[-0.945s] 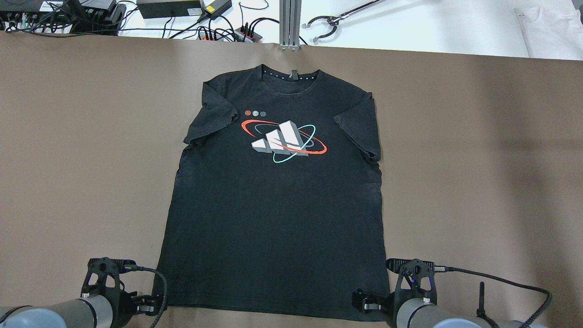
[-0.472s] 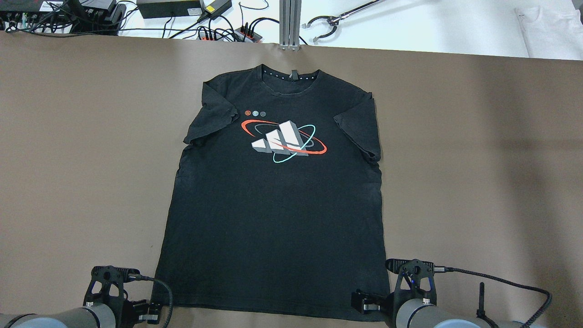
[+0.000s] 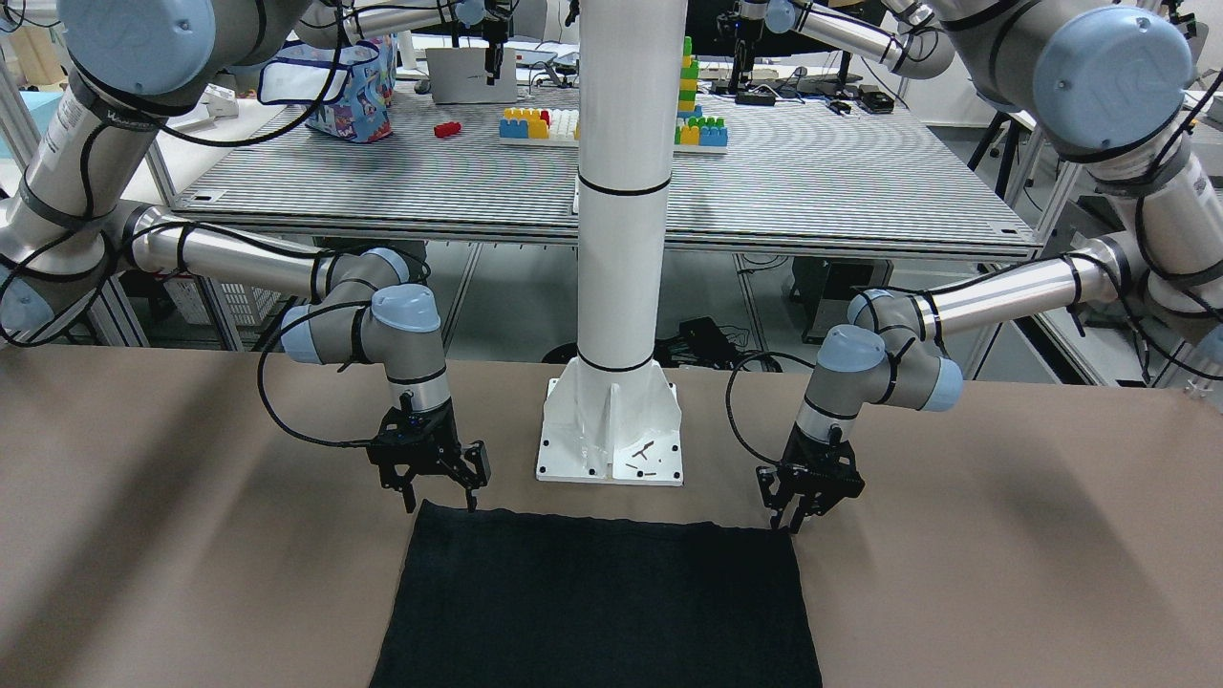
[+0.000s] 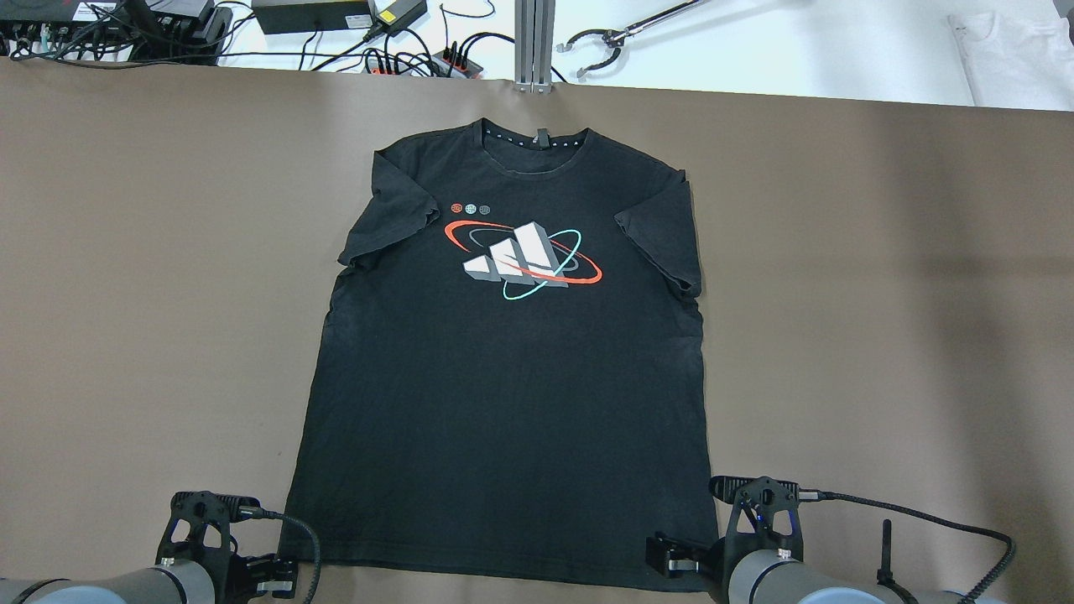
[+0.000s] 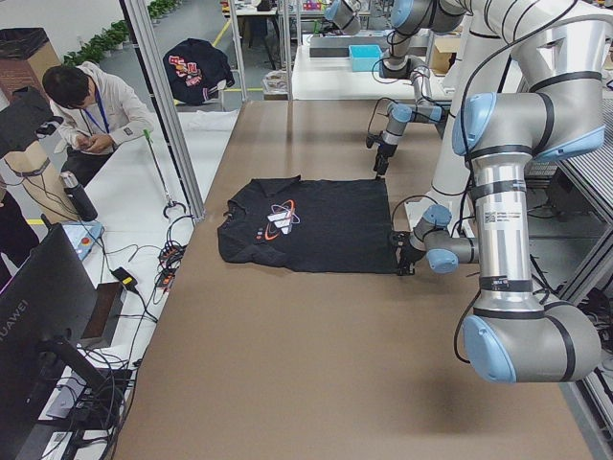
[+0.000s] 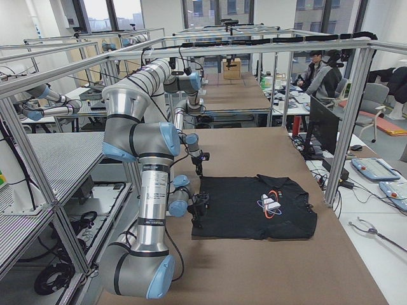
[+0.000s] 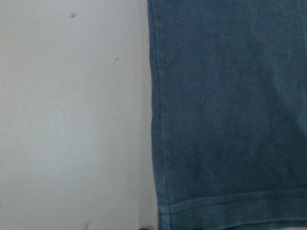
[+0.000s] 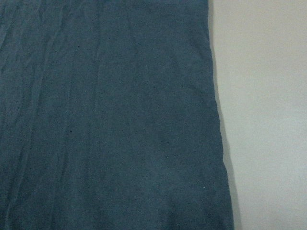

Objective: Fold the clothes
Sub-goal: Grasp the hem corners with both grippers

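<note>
Two claws sat at the near corners of the black T-shirt (image 4: 503,377), which lay flat and print-up on the brown table (image 4: 126,294), hem toward the robot and collar (image 4: 537,143) away.

- Left gripper (image 4: 270,575): just outside its hem corner, fingers parted, holding nothing.
- Right gripper (image 4: 671,557): over the other corner, fingers spread wide, also empty.
- Wrist views: only the cloth edge and bare table, no fingers in shot.

Judged step: pinching both hem corners for a first fold, not yet made.

- The left claw likely needed a nudge inward onto the cloth.
- The right should lower too, and each should take both layers at the side seam.
- The right should close after the left, and they should lift in step, so the hem (image 3: 602,521) stays straight on its way toward the collar.

Around:

- White pole base plate (image 3: 611,440): just behind the hem, between the arms, probably clear of a forward carry.
- Sleeves (image 4: 386,226): slightly rumpled and might bunch.
- Beyond the collar, off the brown cover: aluminium post (image 4: 534,42), cables (image 4: 403,59), grabber tool (image 4: 621,33) and white cloth (image 4: 1015,50), all well apart.
- Person (image 5: 86,105): seated past the far end.
</note>
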Robot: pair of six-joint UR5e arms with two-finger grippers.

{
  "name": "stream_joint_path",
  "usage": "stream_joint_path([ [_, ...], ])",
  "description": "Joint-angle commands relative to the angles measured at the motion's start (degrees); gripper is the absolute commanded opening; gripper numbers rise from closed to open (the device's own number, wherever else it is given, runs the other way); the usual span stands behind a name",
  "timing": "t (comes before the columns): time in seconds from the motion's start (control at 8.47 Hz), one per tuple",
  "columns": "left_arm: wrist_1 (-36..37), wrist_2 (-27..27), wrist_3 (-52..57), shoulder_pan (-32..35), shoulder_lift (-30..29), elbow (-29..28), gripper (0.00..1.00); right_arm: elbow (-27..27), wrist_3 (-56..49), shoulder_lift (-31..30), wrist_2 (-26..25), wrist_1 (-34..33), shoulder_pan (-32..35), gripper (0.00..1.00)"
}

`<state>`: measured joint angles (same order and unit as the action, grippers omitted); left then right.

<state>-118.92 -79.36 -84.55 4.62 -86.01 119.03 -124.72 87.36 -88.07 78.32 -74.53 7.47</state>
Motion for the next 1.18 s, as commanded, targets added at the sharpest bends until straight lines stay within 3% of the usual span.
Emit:
stream_joint_path([
  [0.0,0.0,0.0,0.0,-0.05,-0.03,-0.02,0.23,0.0,0.0,0.17,-0.01,0.0,-0.09,0.95],
  [0.12,0.0,0.08,0.0,0.04,0.05,-0.02,0.05,0.0,0.0,0.17,-0.01,0.0,0.0,0.95],
  [0.24,0.0,0.26,0.0,0.04,0.05,0.06,0.0,0.0,0.0,0.09,-0.09,0.0,0.0,0.95],
  [0.71,0.88,0.35,0.09,-0.14,-0.12,0.15,0.0,0.61,0.44,-1.58,-0.27,0.0,-0.96,0.93],
  [1.06,0.97,0.35,0.09,-0.14,-0.21,0.33,0.0,0.61,4.21,-3.96,-3.61,0.0,-5.26,0.8],
])
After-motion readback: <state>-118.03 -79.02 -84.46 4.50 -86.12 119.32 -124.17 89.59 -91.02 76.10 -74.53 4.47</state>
